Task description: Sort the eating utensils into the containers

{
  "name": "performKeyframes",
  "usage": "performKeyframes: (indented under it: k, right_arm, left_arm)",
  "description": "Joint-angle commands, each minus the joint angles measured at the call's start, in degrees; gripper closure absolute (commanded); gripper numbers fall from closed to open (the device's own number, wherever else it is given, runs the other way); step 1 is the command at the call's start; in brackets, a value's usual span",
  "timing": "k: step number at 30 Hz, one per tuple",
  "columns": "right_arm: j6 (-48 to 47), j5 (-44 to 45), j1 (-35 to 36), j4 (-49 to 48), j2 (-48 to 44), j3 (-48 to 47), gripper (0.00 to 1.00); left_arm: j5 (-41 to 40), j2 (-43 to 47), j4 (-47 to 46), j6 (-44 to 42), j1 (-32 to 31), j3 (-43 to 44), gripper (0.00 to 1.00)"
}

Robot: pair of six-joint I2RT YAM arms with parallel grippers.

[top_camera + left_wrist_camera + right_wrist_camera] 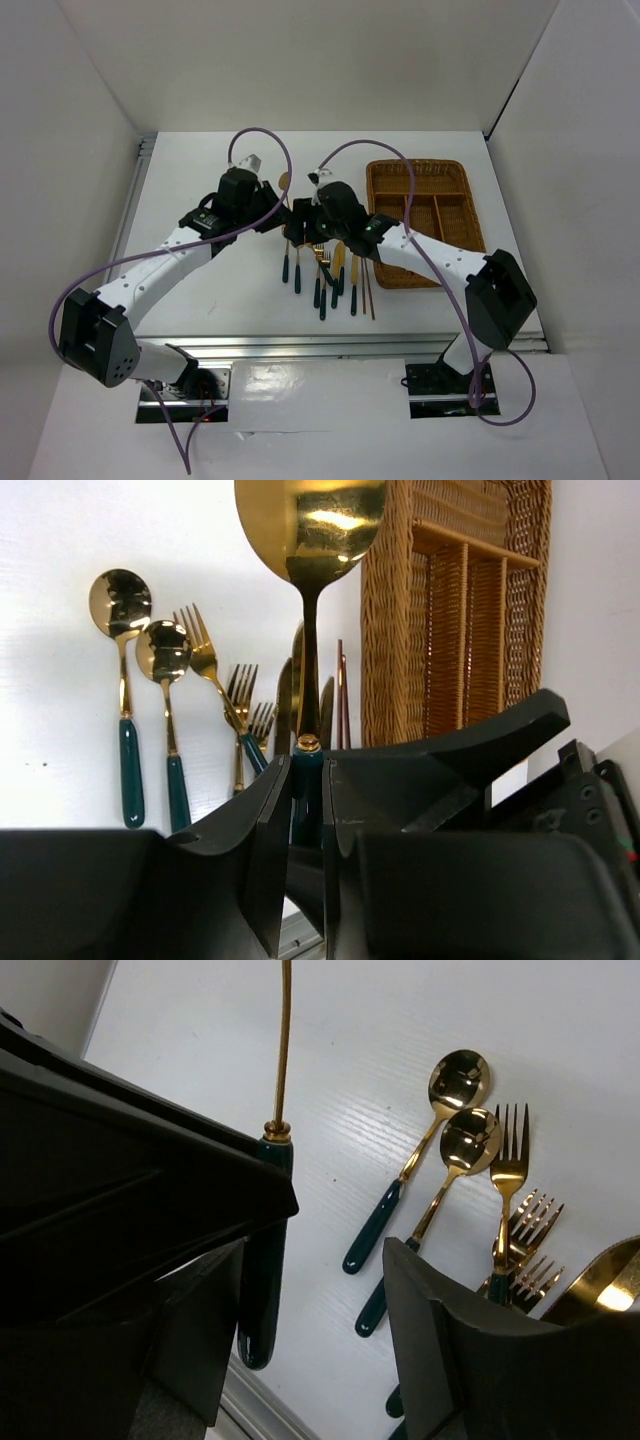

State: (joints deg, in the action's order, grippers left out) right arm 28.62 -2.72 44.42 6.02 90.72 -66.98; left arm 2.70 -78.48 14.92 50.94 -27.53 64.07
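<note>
My left gripper (278, 216) (310, 767) is shut on the dark green handle of a gold spoon (309, 525), whose bowl points up and away (284, 181). My right gripper (302, 215) (320, 1345) is open right beside it. That spoon's handle (263, 1270) hangs between the right fingers, close to the left one. Other utensils lie in a row on the table (322, 272): two spoons (120, 600) (458, 1080), several forks (240, 685) (508, 1145), knives, and brown chopsticks (368, 285). The brown wicker tray (415, 164) (395, 610) lies to their right.
The right arm's forearm (430, 255) crosses above the tray's near-left part. White walls enclose the table on the left, back and right. A metal rail (330, 345) runs along the near edge.
</note>
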Motion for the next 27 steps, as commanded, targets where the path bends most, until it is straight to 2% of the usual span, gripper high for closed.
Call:
performKeyframes:
  k: [1, 5, 6, 8, 10, 11, 12, 14, 15, 17, 20, 27]
  right_arm:
    - [-0.9, 3.2, 1.5, -1.7, 1.9, -3.6, 0.38]
    - [-0.9, 4.6, 2.0, -0.4, 3.2, -5.6, 0.65]
    - [-0.9, 4.6, 2.0, -0.4, 3.2, -5.6, 0.79]
    - [-0.9, 5.1, 2.5, 0.3, 3.2, -6.1, 0.89]
    - [-0.4, 6.7, 2.5, 1.5, 3.2, -6.1, 0.96]
    - [-0.4, 7.4, 2.5, 2.2, 3.2, -6.7, 0.96]
    - [0.4, 8.9, 2.5, 3.5, 3.2, -6.7, 0.98]
    - [0.9, 10.7, 2.5, 4.1, 2.5, -6.7, 1.0]
    - [1.7, 12.6, 2.5, 5.9, 1.9, -6.7, 1.0]
    - [1.7, 13.3, 1.9, 7.1, 1.1, -6.7, 1.0]
    - [3.0, 13.9, -0.3, 10.6, -1.1, -6.1, 1.0]
    - [1.8, 14.8, -9.5, 20.8, -10.8, -2.5, 1.0]
  left_arm:
    - [1.8, 1.8, -3.5, 0.0, -0.2, -0.1, 1.0]
    - [1.8, 1.3, -3.5, 0.0, -0.2, -0.1, 1.0]
    - [1.8, 1.3, -3.5, 0.0, -0.2, -0.1, 1.0]
    - [1.8, 1.3, -3.5, -0.6, -0.2, -0.6, 0.99]
    - [1.3, 0.8, -2.7, -1.6, -0.2, -0.6, 0.85]
    - [1.3, 0.8, -2.7, -1.6, -0.2, -0.6, 0.73]
    - [1.3, 0.8, -2.2, -2.4, -0.2, -0.6, 0.54]
    - [0.6, 1.5, -1.5, -3.3, -0.2, 0.4, 0.37]
    - [-0.1, 1.5, -0.3, -4.1, -0.2, 0.4, 0.24]
    - [-1.5, 3.1, 1.5, -5.2, -0.2, 1.7, 0.12]
    - [-3.8, 4.6, 4.5, -6.0, -0.2, 2.2, 0.01]
    - [-10.5, 8.6, 10.1, -10.5, 0.4, 2.8, 0.01]
